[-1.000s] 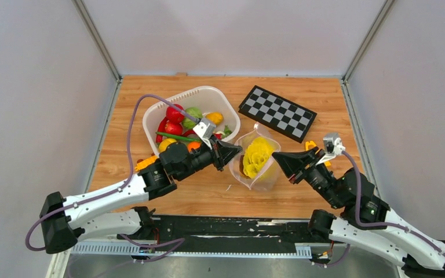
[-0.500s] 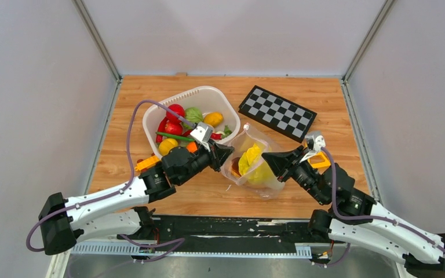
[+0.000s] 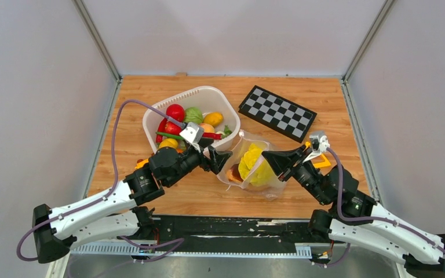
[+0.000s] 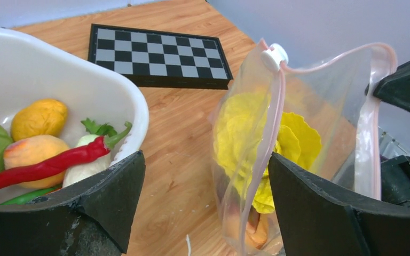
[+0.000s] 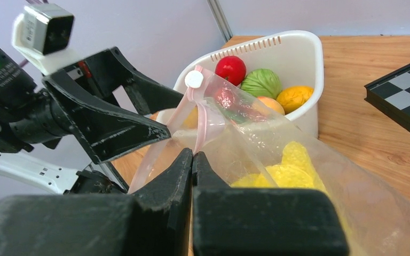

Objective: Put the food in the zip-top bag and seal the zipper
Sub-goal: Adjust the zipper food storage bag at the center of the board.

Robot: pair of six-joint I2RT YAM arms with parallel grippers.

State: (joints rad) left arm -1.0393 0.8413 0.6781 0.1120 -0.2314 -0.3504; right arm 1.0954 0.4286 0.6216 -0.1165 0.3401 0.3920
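Two states: left end effector (image 4: pixel 205 157) wide open, empty, beside zip-top bag (image 4: pixel 325 90); right end effector (image 5: pixel 192 157) clamped on its zipper (image 5: pixel 200 125).

No writing I can read from here, neither on the checkerboard (image 3: pixel 277 113) nor, seemingly, on the zip-top bag (image 3: pixel 261 174).

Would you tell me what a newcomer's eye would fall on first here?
The clear dotted zip-top bag in the middle stands out, a yellow leafy toy inside, its mouth edge pinched by the shut right gripper. The left gripper is open beside it, near a white plastic basket heaped with bright toy produce.
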